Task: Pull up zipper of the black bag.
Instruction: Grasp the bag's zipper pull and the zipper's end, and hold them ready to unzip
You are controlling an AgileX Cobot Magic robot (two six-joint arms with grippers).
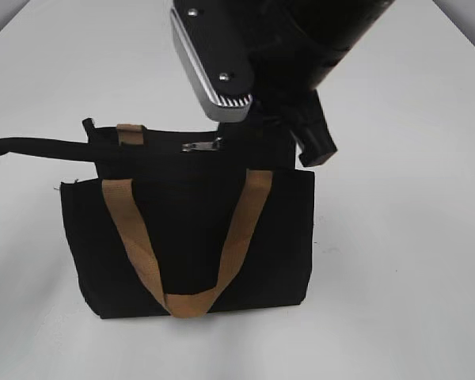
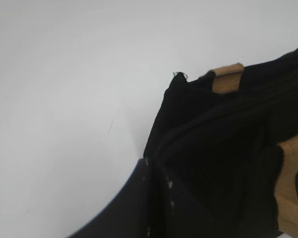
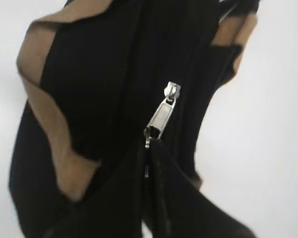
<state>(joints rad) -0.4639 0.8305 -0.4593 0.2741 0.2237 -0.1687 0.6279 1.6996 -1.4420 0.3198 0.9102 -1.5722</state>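
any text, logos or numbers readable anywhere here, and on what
None can be read. The bag, its tan handles and the silvery zipper pull show no print, label or logo. The arm's grey plate bears only screws, no lettering.

Right gripper (image 1: 289,119): at the rectangular black fabric bag (image 1: 198,237); jaws shut. Right wrist view blurred; small silvery metal zipper pull (image 3: 161,119) soft-edged. Left gripper (image 2: 151,208): dark, cut by bottom edge; grip unclear.
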